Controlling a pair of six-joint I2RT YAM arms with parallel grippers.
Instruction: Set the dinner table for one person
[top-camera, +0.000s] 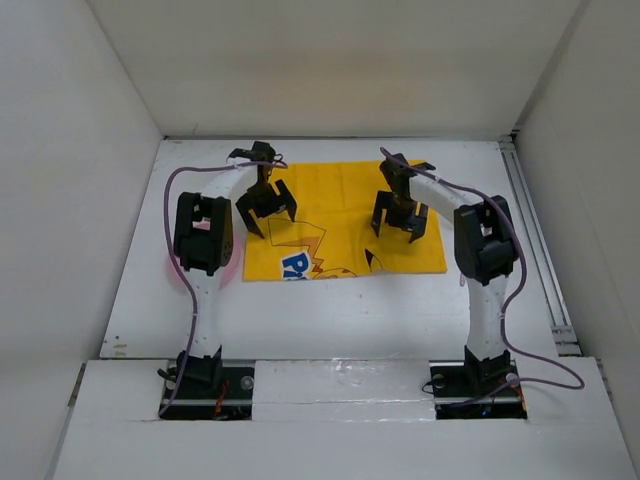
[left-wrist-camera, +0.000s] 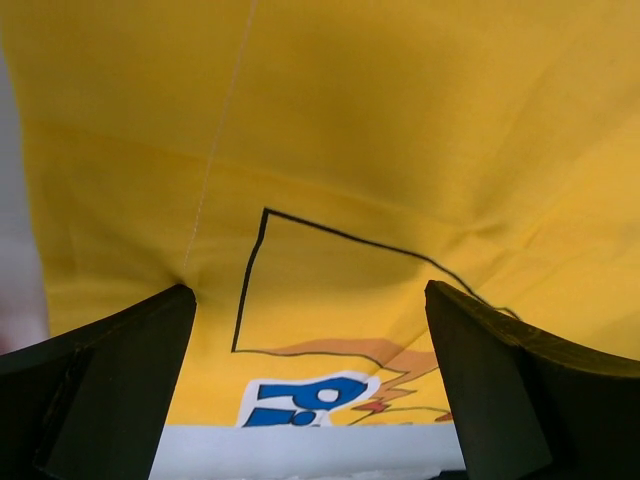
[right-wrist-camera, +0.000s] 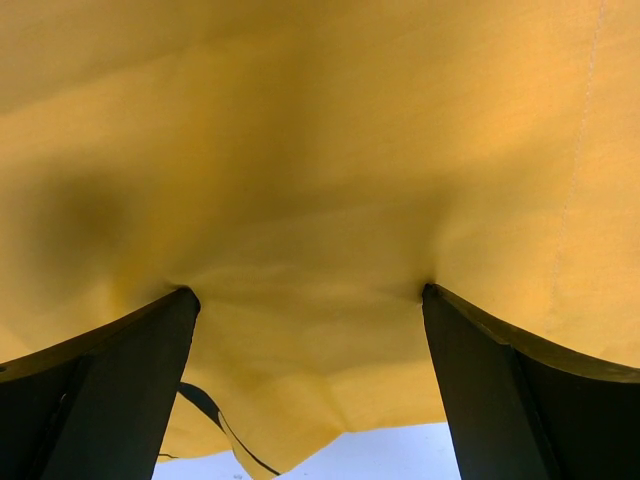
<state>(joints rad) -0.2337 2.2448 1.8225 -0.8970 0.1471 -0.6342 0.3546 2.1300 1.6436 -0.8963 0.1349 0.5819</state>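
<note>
White table (top-camera: 330, 310), walled on three sides, spans enclosure from arm bases to far wall; yellow cartoon-print placemat (top-camera: 345, 190) lies on it toward far centre, near edge slightly rumpled; left arm (top-camera: 205, 235) reaches over placemat's left part, left jaws spread wide, holding nothing, fingertips (left-wrist-camera: 150, 330) down on cloth, puckering it; right arm (top-camera: 485, 240) over right part, right jaws likewise wide and empty, fingertips (right-wrist-camera: 150, 330) pressing cloth; pink item (top-camera: 172, 272) on table beneath left arm, mostly hidden.
</note>
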